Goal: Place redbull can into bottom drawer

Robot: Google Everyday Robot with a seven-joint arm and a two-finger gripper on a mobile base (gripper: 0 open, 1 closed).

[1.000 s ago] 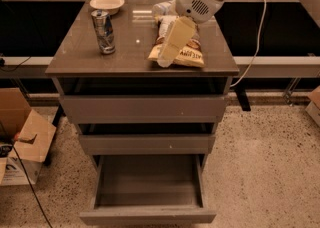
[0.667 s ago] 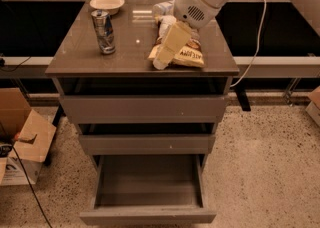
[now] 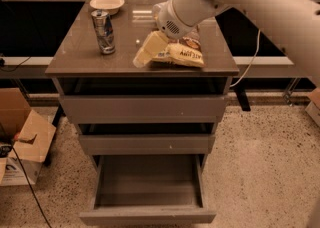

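Note:
The redbull can [image 3: 103, 32], silver and blue, stands upright on the left part of the grey cabinet top [image 3: 75, 57]. My gripper [image 3: 146, 52], cream-coloured at the end of the white arm, hovers over the middle of the top. It is to the right of the can, apart from it, and holds nothing that I can see. The bottom drawer [image 3: 148, 216] is pulled out and shows an empty grey inside. The two shallower drawers above it are only slightly out.
A yellow snack bag [image 3: 185, 54] lies on the top just right of the gripper. A pale bowl [image 3: 107, 4] sits behind the can. A cardboard box [image 3: 22, 142] and a cable lie on the floor at the left.
The gripper has moved left and a little down across the cabinet top, closer to the can. The can, bag and drawers have not moved.

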